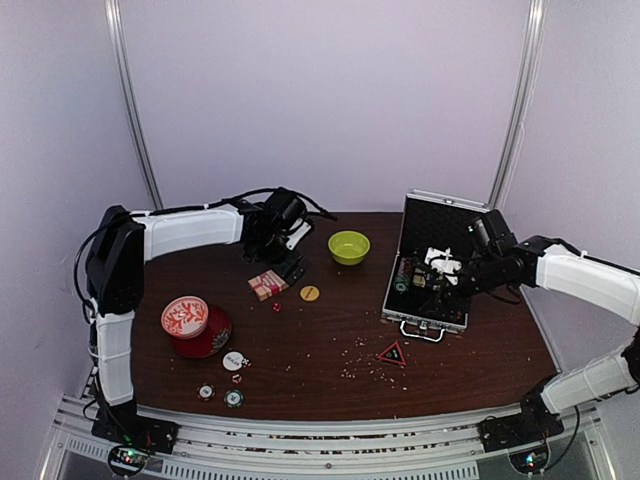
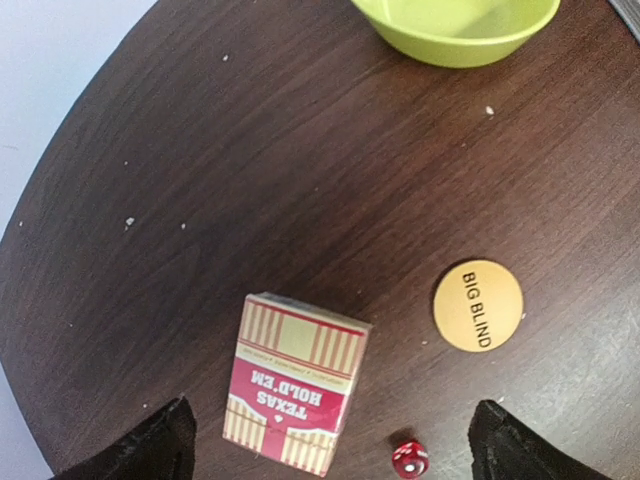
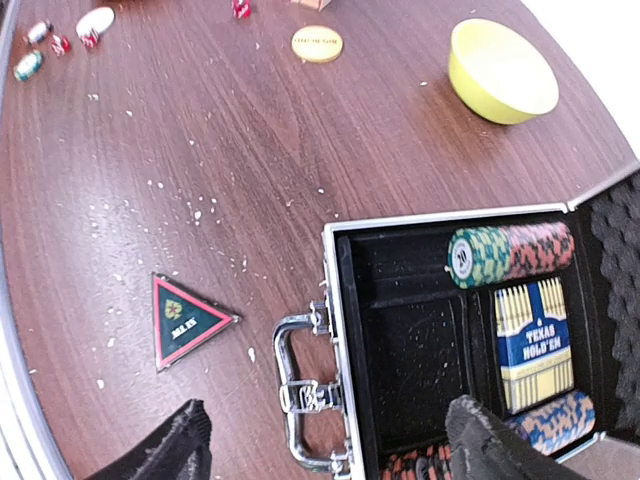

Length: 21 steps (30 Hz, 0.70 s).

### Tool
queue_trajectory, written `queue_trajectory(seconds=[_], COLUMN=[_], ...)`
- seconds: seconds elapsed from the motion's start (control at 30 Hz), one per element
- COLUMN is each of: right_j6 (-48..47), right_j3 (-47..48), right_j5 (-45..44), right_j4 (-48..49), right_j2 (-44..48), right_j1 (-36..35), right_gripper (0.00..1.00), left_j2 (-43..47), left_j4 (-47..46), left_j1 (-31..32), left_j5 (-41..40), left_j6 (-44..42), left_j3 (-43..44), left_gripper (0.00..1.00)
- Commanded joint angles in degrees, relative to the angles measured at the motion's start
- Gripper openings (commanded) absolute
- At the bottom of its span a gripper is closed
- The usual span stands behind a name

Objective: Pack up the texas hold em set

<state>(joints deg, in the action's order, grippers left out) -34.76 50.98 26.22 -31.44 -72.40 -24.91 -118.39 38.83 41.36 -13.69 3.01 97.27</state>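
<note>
Silver metal case (image 1: pixel 420 308) is sitting open on the right side of the dark tabletop (image 1: pixel 320 335), lid propped up toward the back. Inside the black lining you can see a blue card deck (image 3: pixel 535 345) lying flat between two chip rows (image 3: pixel 510 253), one above it and one below. The right hand (image 1: pixel 442 272) hangs right over the case, fingers spread wide with nothing between them.

Over on the left, the left hand (image 1: pixel 289 266) is just above the red card deck (image 2: pixel 293 395), which lies flat on the wood. Its fingers (image 2: pixel 150 445) are spread wide too, one on each side of the deck, not touching it as far as I can see. A tiny red die (image 2: pixel 408 458) is just beside the deck, and the tan Big Blind button (image 2: pixel 478 305) is a bit further right.

The lime-green bowl (image 1: pixel 348 246) is at the back between the two arms. A red-and-white tin (image 1: pixel 185 317) sits front left, with a white button (image 1: pixel 233 361) and a couple of loose chips (image 1: pixel 233 398) near it. A green triangle with a red border (image 1: pixel 392 353) lies in front of the case, with pale crumbs (image 1: pixel 352 372) scattered around it.
</note>
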Motion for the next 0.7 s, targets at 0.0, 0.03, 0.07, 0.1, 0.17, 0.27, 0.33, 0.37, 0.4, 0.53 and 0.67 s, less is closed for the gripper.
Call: queue_trajectory(seconds=[0.0,0.03,0.07,0.1,0.17,0.27,0.33,0.37,0.4,0.53,0.67], right_j6=[0.9,0.4,-0.1,-0.3,-0.8,-2.2,-2.7,-3.1,-3.2,-3.6,-4.0], right_j3=[-2.7,-2.7,-2.5,-2.1,-1.4,-1.3,-1.1,-0.9,-0.9,-1.1,-1.0], right_j5=[8.3,8.8,9.3,9.6,10.2,10.3,9.9,9.8,9.7,8.5,7.6], right_j4=[4.2,3.9,3.6,3.2,2.5,1.8,1.3,0.8,0.6,0.8,0.3], right_j2=[3.4,3.2,2.8,2.2,1.2,0.1,-0.6,-0.9,-1.1,-1.3,-2.5], right_j1=[3.3,3.3,3.3,3.3,3.3,3.1,2.8,2.7,2.5,2.1,1.7], right_gripper=[0.84,0.84,0.84,0.84,0.85,0.85,0.85,0.85,0.85,0.85,0.85], left_j2=[1.3,1.0,0.6,-0.2,-1.7,-3.3,-4.1,-4.7,-5.2,-7.1,-9.2], left_j4=[2.4,3.1,4.1,5.6,8.5,9.8,10.1,10.5,10.8,10.4,10.0], left_j1=[-3.3,-4.0,-4.7,-5.5,-7.1,-9.3,-9.7,-9.7,-9.8,-9.8,-10.4], left_j5=[2.1,2.9,4.4,7.0,10.7,13.5,14.4,15.4,16.3,13.8,14.4], left_j6=[-3.3,-4.2,-5.0,-5.9,-7.3,-7.9,-8.9,-9.8,-10.5,-12.0,-14.4], left_j3=[1.9,2.1,2.4,3.0,4.4,6.0,6.9,7.7,8.1,8.8,8.8], left_gripper=[0.95,0.93,0.91,0.90,0.90,0.92,0.96,0.98,0.98,0.98,0.98])
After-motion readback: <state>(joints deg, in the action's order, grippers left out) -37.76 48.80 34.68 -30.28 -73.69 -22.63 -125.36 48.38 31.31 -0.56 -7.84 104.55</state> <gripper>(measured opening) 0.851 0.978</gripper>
